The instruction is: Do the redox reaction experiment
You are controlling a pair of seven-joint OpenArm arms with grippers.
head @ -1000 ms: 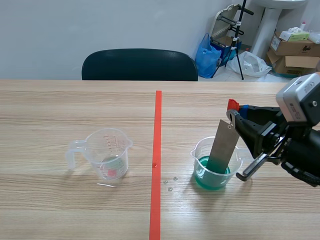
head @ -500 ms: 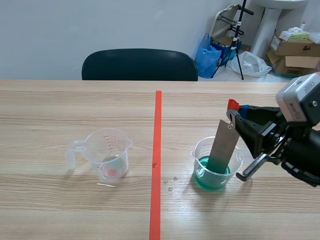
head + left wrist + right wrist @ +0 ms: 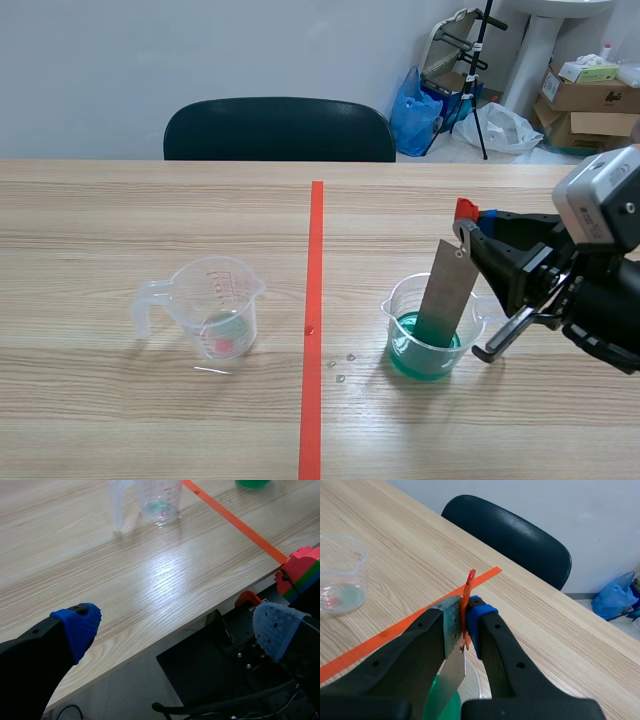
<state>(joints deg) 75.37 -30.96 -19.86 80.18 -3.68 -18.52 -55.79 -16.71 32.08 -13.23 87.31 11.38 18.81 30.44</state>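
Grey metal strip [image 3: 447,290] w/ red tab stands tilted in clear plastic beaker of green liquid [image 3: 432,327], lower end dipped in. Right gripper [image 3: 470,222] clamped on the strip's top, at beaker's 1 o'clock. Clear plastic measuring jug [image 3: 212,305] at beaker's 9 o'clock, across orange-red tape line [image 3: 314,320]. Left gripper [image 3: 177,630]: fingers wide apart, nothing between, by the wooden table's [image 3: 125,580] near edge.

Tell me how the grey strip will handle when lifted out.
The strip looks flat and unbent, pinched only at its top by the right end effector: probably stiff and light. Its lower end sits in green liquid, so it will likely drip.
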